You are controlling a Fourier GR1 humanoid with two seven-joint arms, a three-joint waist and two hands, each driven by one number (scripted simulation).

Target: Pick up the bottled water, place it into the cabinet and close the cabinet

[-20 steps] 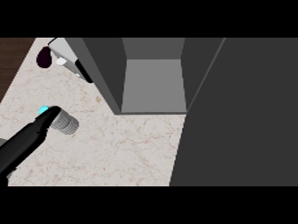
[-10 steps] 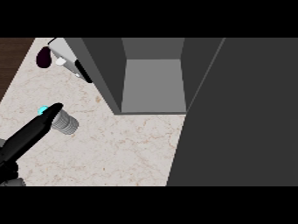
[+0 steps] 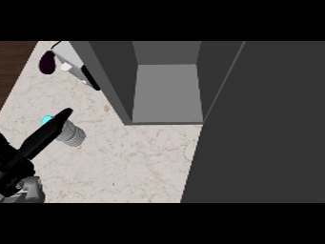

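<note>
you have a pale, marble-look worktop (image 3: 129, 162) with brown veins, matt grey cabinet (image 3: 166, 90) panels, and a ribbed clear-plastic bottled water (image 3: 70, 132).

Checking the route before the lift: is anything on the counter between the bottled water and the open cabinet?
Nothing visible. Bare counter lies between the bottled water and the open cabinet; the left hand reaches over the bottle.

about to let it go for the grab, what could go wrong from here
1. The left hand reaches with straight fingers lying across the bottle; it might nudge the bottle over rather than close round it.
2. The cabinet opening looks narrow, so the bottle could clip its side wall going in.
3. The open door fills the right side and may block the swing.
</note>
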